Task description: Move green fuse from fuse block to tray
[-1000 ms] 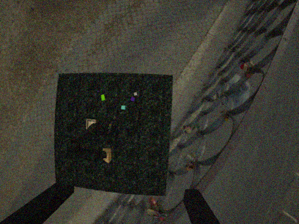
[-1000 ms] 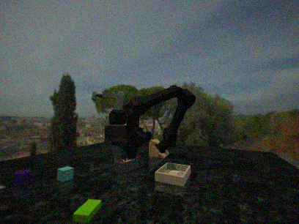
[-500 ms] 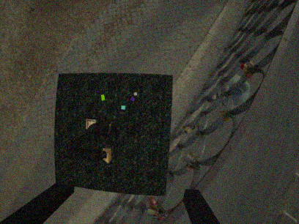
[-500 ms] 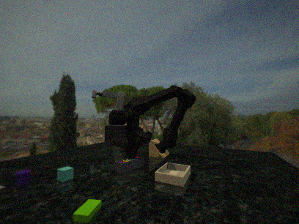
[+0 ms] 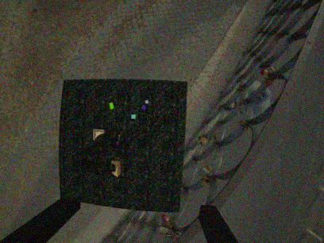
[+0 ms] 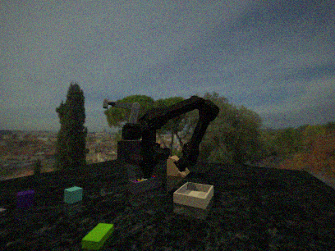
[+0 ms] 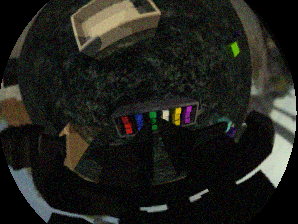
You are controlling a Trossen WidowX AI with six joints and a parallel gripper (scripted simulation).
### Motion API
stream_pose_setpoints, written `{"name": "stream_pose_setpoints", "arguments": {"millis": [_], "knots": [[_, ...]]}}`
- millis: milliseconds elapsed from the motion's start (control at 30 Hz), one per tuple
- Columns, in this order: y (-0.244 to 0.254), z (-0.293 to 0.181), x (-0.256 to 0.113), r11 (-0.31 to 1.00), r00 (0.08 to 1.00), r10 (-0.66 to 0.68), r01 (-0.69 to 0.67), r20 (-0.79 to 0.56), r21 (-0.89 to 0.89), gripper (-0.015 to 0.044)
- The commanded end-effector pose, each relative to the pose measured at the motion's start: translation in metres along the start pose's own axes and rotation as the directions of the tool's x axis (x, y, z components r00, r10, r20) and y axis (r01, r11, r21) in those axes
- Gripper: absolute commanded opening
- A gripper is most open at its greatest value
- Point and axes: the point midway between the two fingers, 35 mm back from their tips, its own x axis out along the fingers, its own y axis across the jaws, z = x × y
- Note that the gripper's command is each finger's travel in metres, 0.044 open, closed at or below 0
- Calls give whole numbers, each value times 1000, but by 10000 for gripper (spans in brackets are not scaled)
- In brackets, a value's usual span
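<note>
The fuse block (image 7: pixel 156 106) (image 6: pixel 144 188) is a dark bar that holds a row of fuses: red (image 7: pixel 127 125), blue (image 7: pixel 139 121), green, white (image 7: pixel 165 115), yellow (image 7: pixel 177 116) and purple (image 7: pixel 188 114). The green fuse (image 7: pixel 153 115) stands in the row between the blue and the white. My gripper (image 7: pixel 153 120) points down over the block, with a dark fingertip on each side of the green fuse; it looks shut on it. The neighbouring fuses stand very near the fingertips. The tray (image 7: pixel 117 40) (image 6: pixel 193 201) (image 5: pixel 95 134) is beige, open and empty, beside the block.
A tan angular piece (image 5: pixel 116 168) (image 6: pixel 174 167) (image 7: pixel 76 146) stands near the arm. A lime block (image 5: pixel 111 106) (image 6: pixel 98 237) (image 7: pixel 235 49), a turquoise block (image 5: pixel 133 117) (image 6: pixel 73 195), a purple block (image 5: pixel 144 107) (image 6: pixel 25 198) and a pale block (image 5: pixel 147 102) lie farther off.
</note>
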Motion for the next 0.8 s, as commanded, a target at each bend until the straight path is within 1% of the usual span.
{"name": "stream_pose_setpoints", "arguments": {"millis": [0,767], "knots": [[0,0,0,1000,1000,0,0,0,0,0],[-1,0,-10,1000,1000,0,0,1,2,0]]}}
